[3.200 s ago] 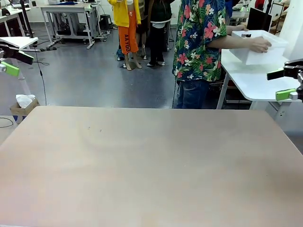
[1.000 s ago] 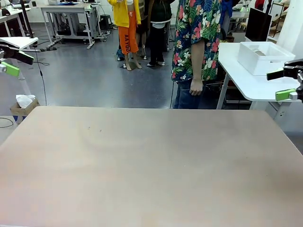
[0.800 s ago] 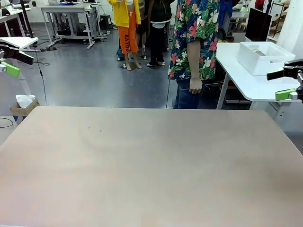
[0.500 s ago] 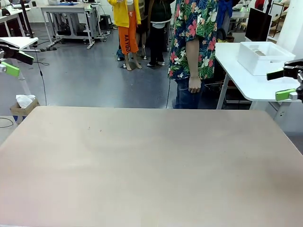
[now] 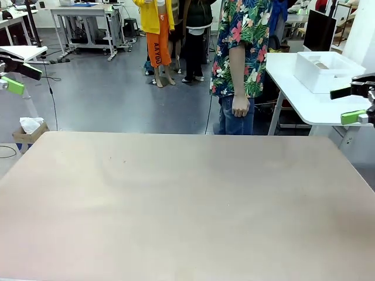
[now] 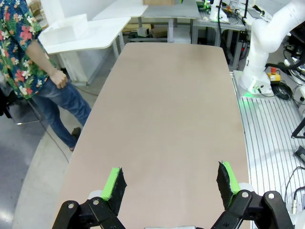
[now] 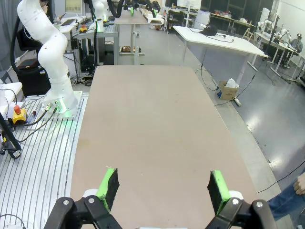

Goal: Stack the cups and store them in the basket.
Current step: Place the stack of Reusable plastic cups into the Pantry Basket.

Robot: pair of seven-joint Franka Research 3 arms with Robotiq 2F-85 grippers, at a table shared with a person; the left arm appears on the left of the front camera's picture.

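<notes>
The white basket [image 5: 326,71] stands on a white side table [image 5: 304,102] beyond the far right corner of the wooden table [image 5: 187,199]; it also lies at the upper left of the left wrist view, basket [image 6: 66,32]. The cups are out of view. My left gripper [image 5: 19,78] hangs open at the left edge, above and off the table; in its own view the left gripper [image 6: 170,181] holds nothing. My right gripper [image 5: 348,104] hangs open at the right edge, and the right gripper [image 7: 163,186] has nothing between its fingers.
A person in a flowered shirt [image 5: 243,41] stands at the table's far edge, one hand [image 5: 240,106] hanging down. Other people stand farther back. A cardboard box [image 5: 28,132] sits on the floor at the far left corner.
The person let go of the basket on the side table, turned toward the wooden table and dropped the arm; the person then shifted slightly. Neither gripper moved.
</notes>
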